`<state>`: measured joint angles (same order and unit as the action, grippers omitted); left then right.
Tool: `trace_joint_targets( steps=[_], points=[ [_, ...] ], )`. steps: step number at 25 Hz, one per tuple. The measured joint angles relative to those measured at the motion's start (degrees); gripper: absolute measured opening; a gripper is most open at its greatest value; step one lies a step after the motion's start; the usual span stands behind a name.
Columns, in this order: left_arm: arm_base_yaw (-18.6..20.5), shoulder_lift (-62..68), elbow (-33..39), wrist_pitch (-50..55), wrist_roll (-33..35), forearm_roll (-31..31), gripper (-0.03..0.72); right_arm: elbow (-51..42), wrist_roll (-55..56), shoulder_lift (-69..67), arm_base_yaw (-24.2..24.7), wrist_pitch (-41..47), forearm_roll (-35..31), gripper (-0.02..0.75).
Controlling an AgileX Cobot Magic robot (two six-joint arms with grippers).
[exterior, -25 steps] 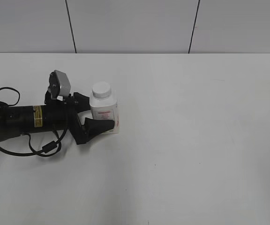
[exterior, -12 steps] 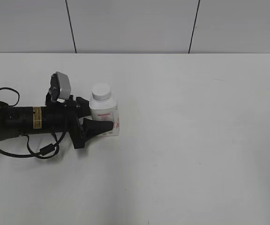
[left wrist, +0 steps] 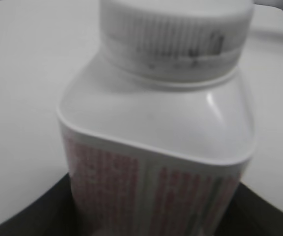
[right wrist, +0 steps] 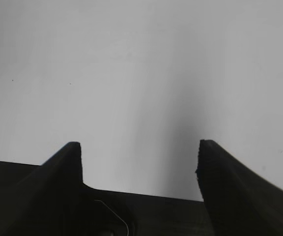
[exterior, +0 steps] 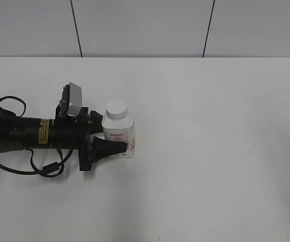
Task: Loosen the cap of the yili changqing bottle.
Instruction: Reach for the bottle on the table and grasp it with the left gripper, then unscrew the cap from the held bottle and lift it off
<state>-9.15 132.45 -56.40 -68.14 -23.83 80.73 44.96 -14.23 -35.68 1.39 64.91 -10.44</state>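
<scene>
The yili changqing bottle [exterior: 121, 132] stands upright on the white table, left of centre. It is white and squarish with pink-red print. Its white ribbed cap [exterior: 117, 108] is on the neck. My left gripper [exterior: 109, 136] reaches in from the left and is shut on the bottle's lower body, one black finger in front and one behind. The left wrist view shows the bottle [left wrist: 156, 142] very close, with the cap [left wrist: 176, 34] on top and dark fingers at both lower corners. My right gripper [right wrist: 139, 152] is open and empty over bare table. It does not show in the exterior view.
The white table [exterior: 210, 151] stretches to the right and front of the bottle. A grey panelled wall [exterior: 145, 25] stands behind the table's far edge. The left arm's black cable [exterior: 39, 166] loops on the table at the left.
My left gripper closed its fingers on the bottle, then slid to the right and slightly toward the front. The bottle moved along with it and stayed upright.
</scene>
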Motion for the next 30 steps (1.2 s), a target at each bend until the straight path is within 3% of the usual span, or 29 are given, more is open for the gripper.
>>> trace_joint_targets(
  steps=[6, 25, 30],
  points=[
    [-1.9, 0.0, 0.0, 0.1, 0.0, 0.2, 0.438, 8.3, -1.0, -14.0, -1.8, 2.3, -1.1, 0.577],
    [-2.1, 0.0, 0.0, 0.1, -0.1, 0.3, 0.437, 33.8, 0.1, -48.3, -28.0, 4.7, 5.2, 0.577],
    [-2.1, 0.0, 0.0, 0.1, -0.5, 0.3, 0.437, 43.3, 3.4, -57.6, -32.7, 4.8, 6.0, 0.577]
  ],
)
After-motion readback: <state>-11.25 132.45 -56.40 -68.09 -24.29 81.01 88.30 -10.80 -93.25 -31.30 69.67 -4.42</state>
